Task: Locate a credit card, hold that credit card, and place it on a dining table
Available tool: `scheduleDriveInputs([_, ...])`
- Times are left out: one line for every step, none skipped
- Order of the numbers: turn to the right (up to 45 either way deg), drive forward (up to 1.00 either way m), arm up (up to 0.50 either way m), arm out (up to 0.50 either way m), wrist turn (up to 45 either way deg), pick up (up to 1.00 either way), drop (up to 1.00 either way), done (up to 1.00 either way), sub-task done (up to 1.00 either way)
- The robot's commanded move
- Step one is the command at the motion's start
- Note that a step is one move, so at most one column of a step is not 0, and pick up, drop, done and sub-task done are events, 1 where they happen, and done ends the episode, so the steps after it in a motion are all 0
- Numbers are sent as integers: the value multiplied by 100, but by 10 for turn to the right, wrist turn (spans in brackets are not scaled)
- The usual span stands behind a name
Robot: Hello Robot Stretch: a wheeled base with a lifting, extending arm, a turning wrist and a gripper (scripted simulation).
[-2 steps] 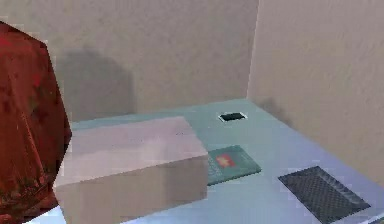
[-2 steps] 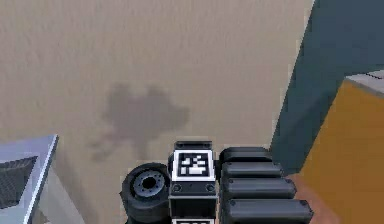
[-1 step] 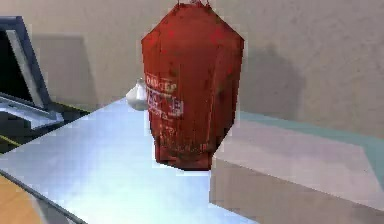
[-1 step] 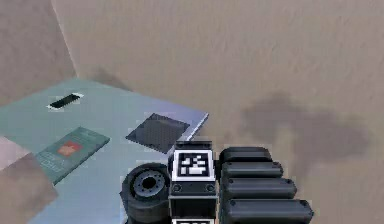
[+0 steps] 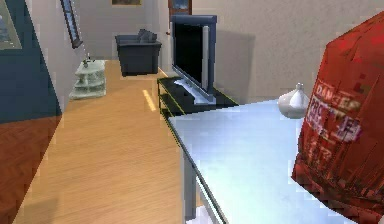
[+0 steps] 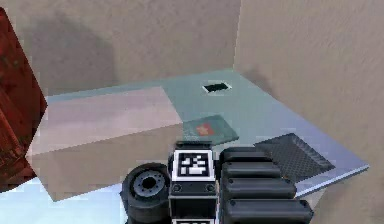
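One small flat card (image 6: pixel 207 128), greyish-green with a red spot, lay on the pale table (image 6: pixel 255 108); from its shape I judged it to be the credit card. It sat near the end of the arm (image 6: pixel 255 185), just above the white marker (image 6: pixel 192 165) in the arm side view, up and to the right of the gripper (image 6: pixel 150 192). Reaching it would likely call for going farther out and a little rightward. Its longer edge ran roughly left to right. The gripper's fingers could not be made out, nor whether it held anything. Beyond lay a dark little rectangle (image 6: pixel 216 87); a meshed slab (image 6: pixel 292 155) lay to the right and a red bag (image 6: pixel 15 100) to the left.
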Motion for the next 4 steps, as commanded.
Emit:
scheduleDriveInputs([0,0,0,36,0,0,0,0,0])
scheduleDriveInputs([0,0,0,0,390,0,0,0,0])
scheduleDriveInputs([0,0,-18,0,0,0,0,0,0])
scheduleDriveInputs([0,0,0,0,0,0,100,0,0])
